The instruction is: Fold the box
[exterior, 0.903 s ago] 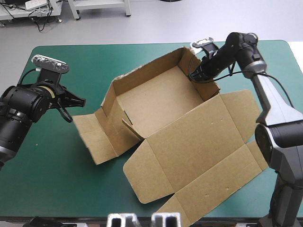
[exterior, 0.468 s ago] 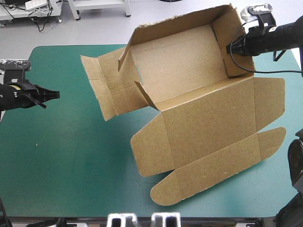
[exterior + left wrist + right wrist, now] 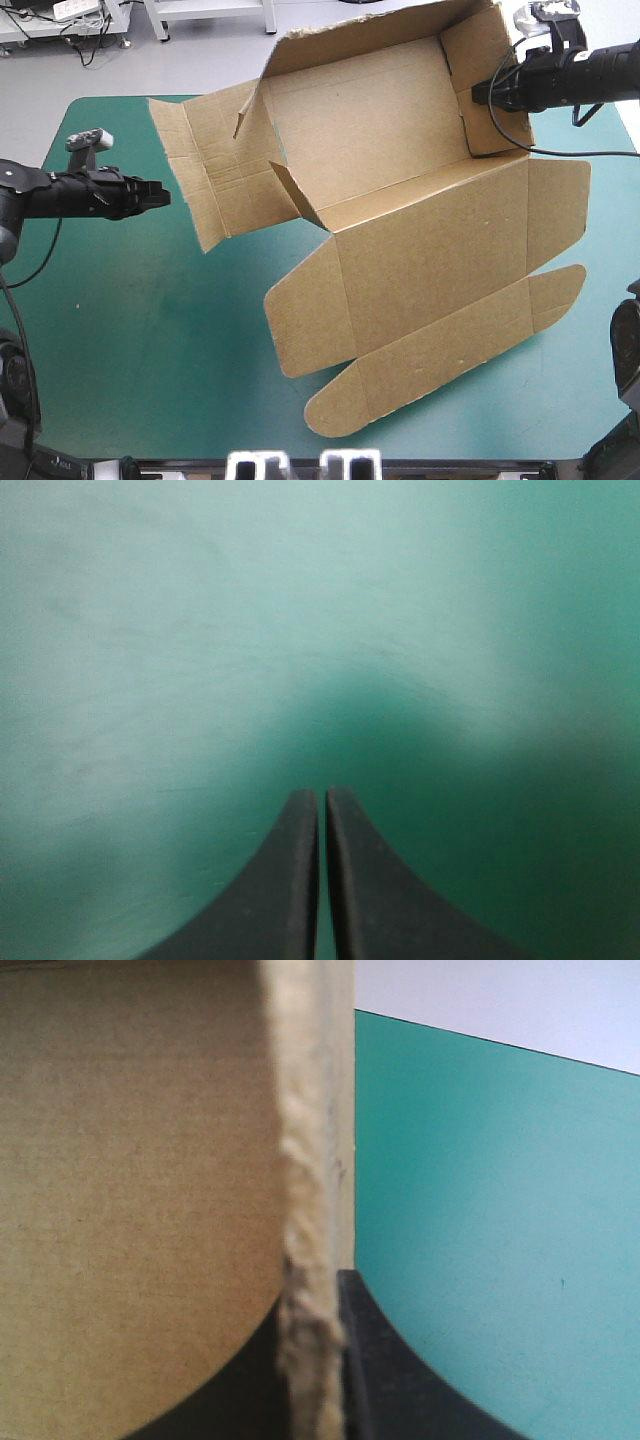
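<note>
One grip alone carries the box (image 3: 400, 200): the right gripper (image 3: 482, 95) is clamped on the thin right end wall, the board's edge pinched between its black fingers (image 3: 385, 1370). The tray hangs tilted above the far right of the teal-green table (image 3: 120, 330), lid trailing toward the near edge. That wall may buckle or slip out under the hanging weight. The left gripper (image 3: 158, 196), pressed closed and empty, hovers beside the loose left flap, giving no support.

Bright even light; soft shadow lies ahead of the left tool (image 3: 322, 798).
</note>
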